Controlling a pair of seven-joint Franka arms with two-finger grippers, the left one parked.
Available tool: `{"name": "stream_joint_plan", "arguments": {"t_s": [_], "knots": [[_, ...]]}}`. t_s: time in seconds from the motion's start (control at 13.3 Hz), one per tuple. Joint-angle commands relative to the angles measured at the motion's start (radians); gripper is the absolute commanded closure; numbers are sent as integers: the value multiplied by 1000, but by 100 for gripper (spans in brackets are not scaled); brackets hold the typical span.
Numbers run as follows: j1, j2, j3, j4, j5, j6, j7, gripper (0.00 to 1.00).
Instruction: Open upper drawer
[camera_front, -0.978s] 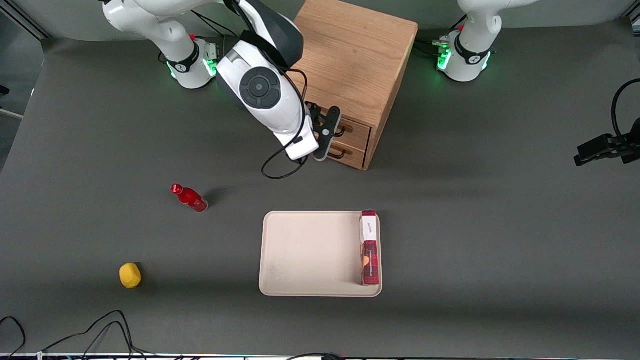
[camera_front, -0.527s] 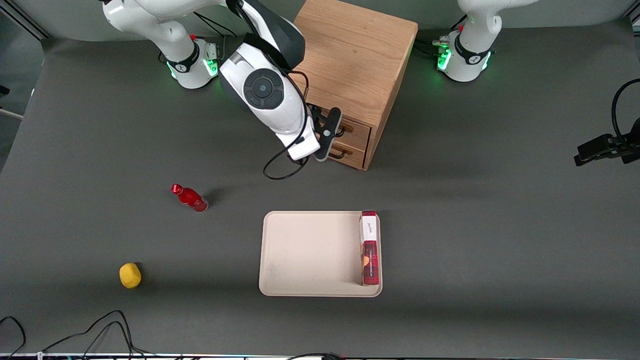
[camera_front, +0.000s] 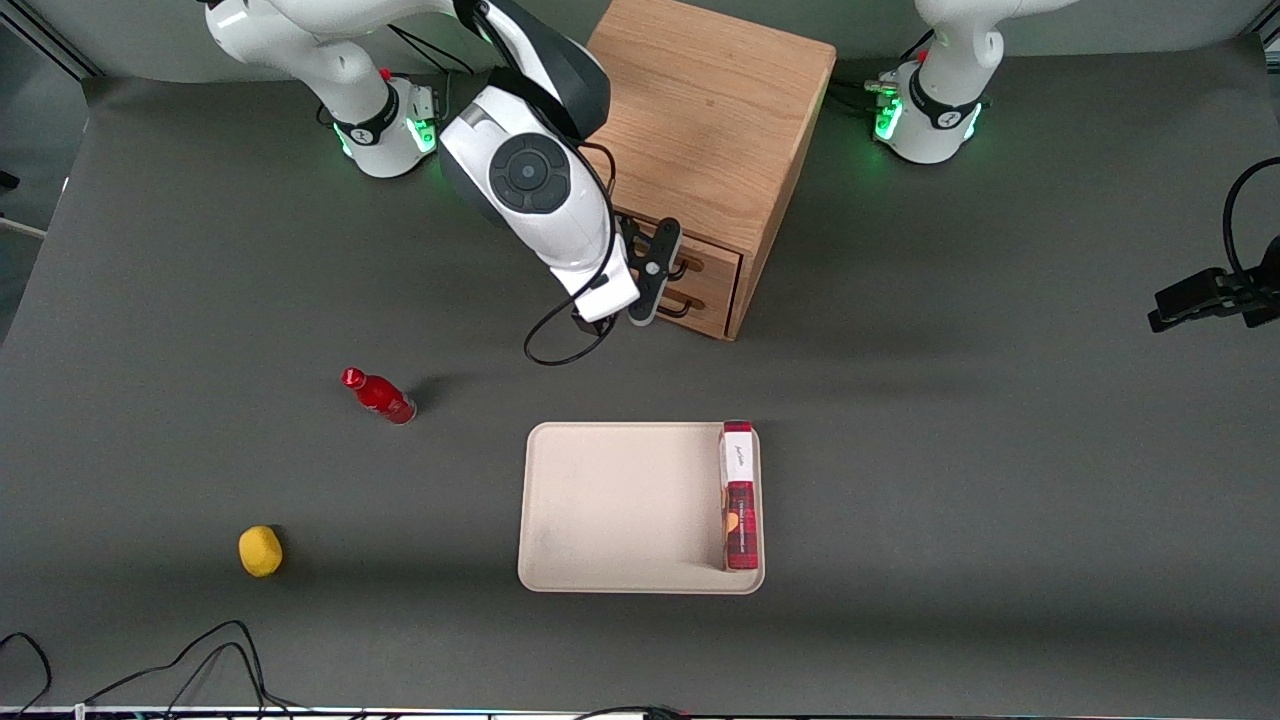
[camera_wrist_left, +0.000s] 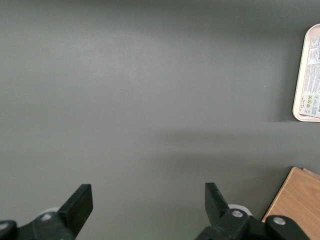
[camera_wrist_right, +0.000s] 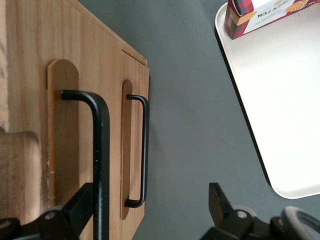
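Observation:
The wooden cabinet (camera_front: 710, 110) stands at the back of the table. Its upper drawer (camera_front: 712, 262) looks slightly open, its front a little ahead of the bottom drawer (camera_front: 700, 308). My right gripper (camera_front: 668, 272) is in front of the two drawer fronts, at handle height. In the right wrist view the gripper (camera_wrist_right: 150, 205) is open. The upper drawer's black wire handle (camera_wrist_right: 101, 150) runs between the fingers, close against one finger (camera_wrist_right: 80, 205). The other finger (camera_wrist_right: 220, 200) hangs over the table. The bottom drawer's handle (camera_wrist_right: 145, 150) also lies within the open span, farther down.
A beige tray (camera_front: 620, 500) lies nearer the front camera than the cabinet, with a red biscuit box (camera_front: 740, 500) along one edge. A red bottle (camera_front: 378, 396) and a yellow ball (camera_front: 260, 551) lie toward the working arm's end. Cables trail along the front edge.
The right arm's wrist has hardly moved. The gripper stays open in front of the drawers. The upper drawer has come out slightly.

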Motion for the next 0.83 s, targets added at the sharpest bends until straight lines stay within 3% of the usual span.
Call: {"name": "stream_joint_plan", "arguments": {"t_s": [0.0, 0.75], "knots": [[-11, -15, 0, -20, -15, 23, -1, 0], [-16, 5, -15, 24, -16, 25, -1, 0]]}}
